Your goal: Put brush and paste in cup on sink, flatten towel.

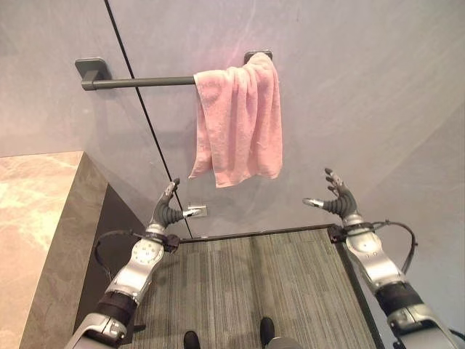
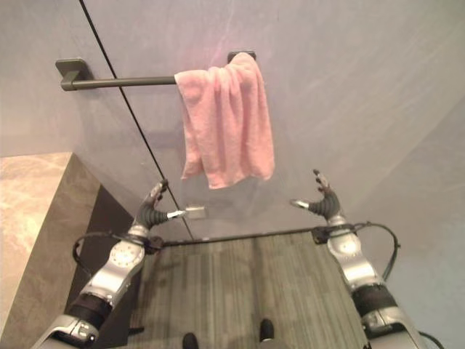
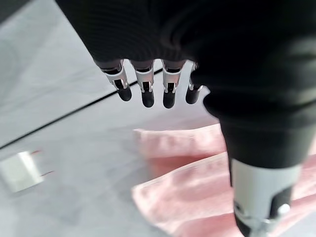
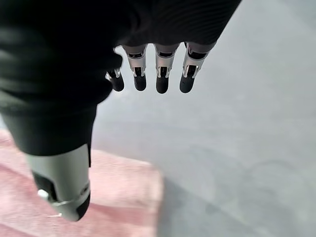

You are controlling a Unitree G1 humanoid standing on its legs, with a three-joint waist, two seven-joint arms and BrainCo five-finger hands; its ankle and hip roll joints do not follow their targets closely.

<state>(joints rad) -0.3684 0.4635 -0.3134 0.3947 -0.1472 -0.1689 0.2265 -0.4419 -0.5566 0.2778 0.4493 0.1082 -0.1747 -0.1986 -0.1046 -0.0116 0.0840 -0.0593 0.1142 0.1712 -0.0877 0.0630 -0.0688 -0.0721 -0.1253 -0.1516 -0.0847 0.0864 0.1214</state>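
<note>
The pink towel (image 1: 238, 120) hung bunched over the right end of a dark towel bar (image 1: 138, 82) on the grey wall (image 1: 363, 87); it was gathered into folds, not spread flat, w/ its lower edge hanging uneven, lowest just left of centre; most of the bar to the left of it was bare. Both hands were raised below the towel and apart from it, touching nothing. The left hand (image 1: 166, 211) was low and left of the towel, fingers (image 3: 143, 89) straight and held together in a row, thumb out, holding nothing; in the left wrist view the towel's lower folds (image 3: 197, 187) showed past the thumb, clear of the fingertips. The right hand (image 1: 338, 198) was low and right of the towel, fingers (image 4: 160, 74) spread and relaxed, thumb pointing in toward the towel, also holding nothing; in the right wrist view a corner of the pink cloth (image 4: 123, 197) lay beyond the thumb w/ bare wall past the fingertips. The towel thus sat between the two hands but higher up, well apart from both.

A thin dark seam (image 1: 145, 123) ran diagonally down the wall from top to near the left hand; a small white tag (image 1: 197, 211) was stuck on the wall just beside that hand. At far left a beige stone-look surface (image 1: 36, 203) w/ a grey edge; below, grey striped carpet floor (image 1: 254, 291) met the wall at a dark baseboard line.
</note>
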